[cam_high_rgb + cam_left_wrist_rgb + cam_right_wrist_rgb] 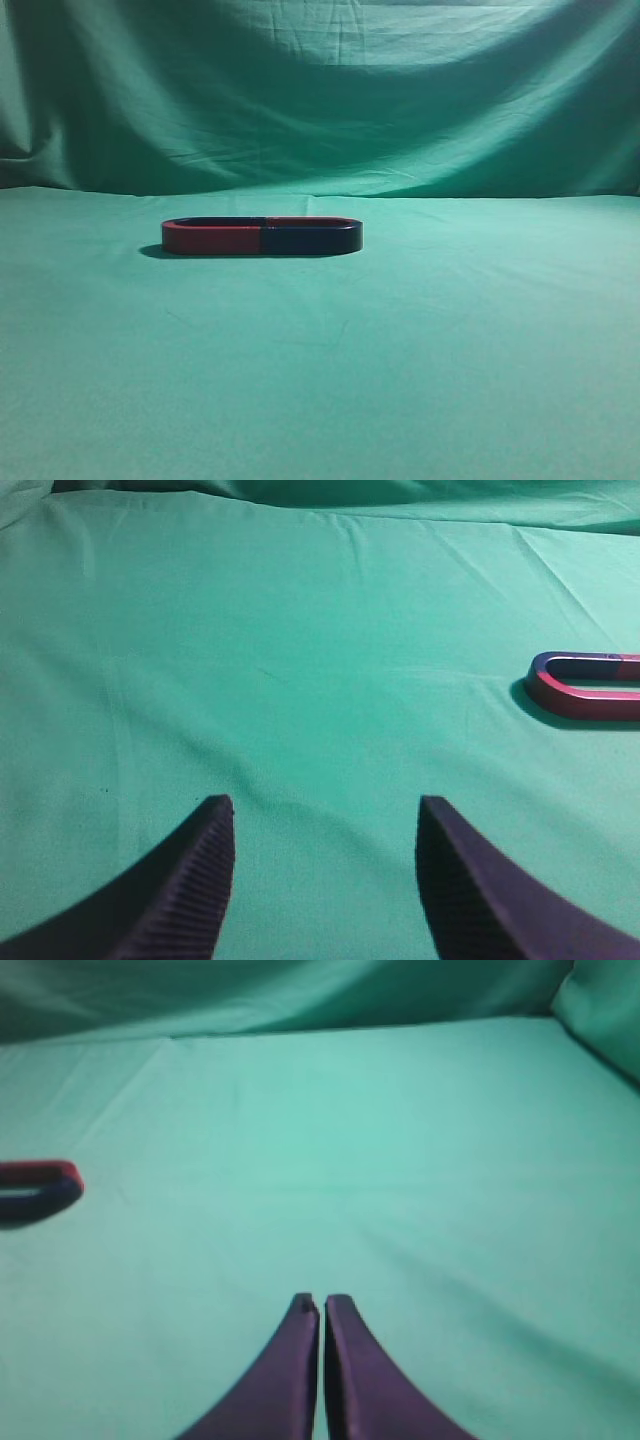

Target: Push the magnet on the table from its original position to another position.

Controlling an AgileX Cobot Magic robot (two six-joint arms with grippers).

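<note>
The magnet (262,236), a red-and-dark oval loop, lies flat on the green-draped bench (420,380) at centre-left of the exterior frame. The left gripper (325,825) has its fingers spread apart and empty; the right gripper (321,1310) has them pressed together on nothing. Both sit well apart from the magnet. An off-centre push would probably spin the loop, or bunch the loose cloth.

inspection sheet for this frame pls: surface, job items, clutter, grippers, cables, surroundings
Surface: green cloth over the table, lightly creased.
Job's things: red-and-blue magnet lying flat, an elongated loop, untouched.
Clutter: nothing seen.
Grippers: left gripper open, empty, above bare cloth; right gripper shut, empty; both apart from the magnet and absent from the exterior view.
Cables: nothing seen.
Surroundings: green draped backdrop behind the table.
</note>
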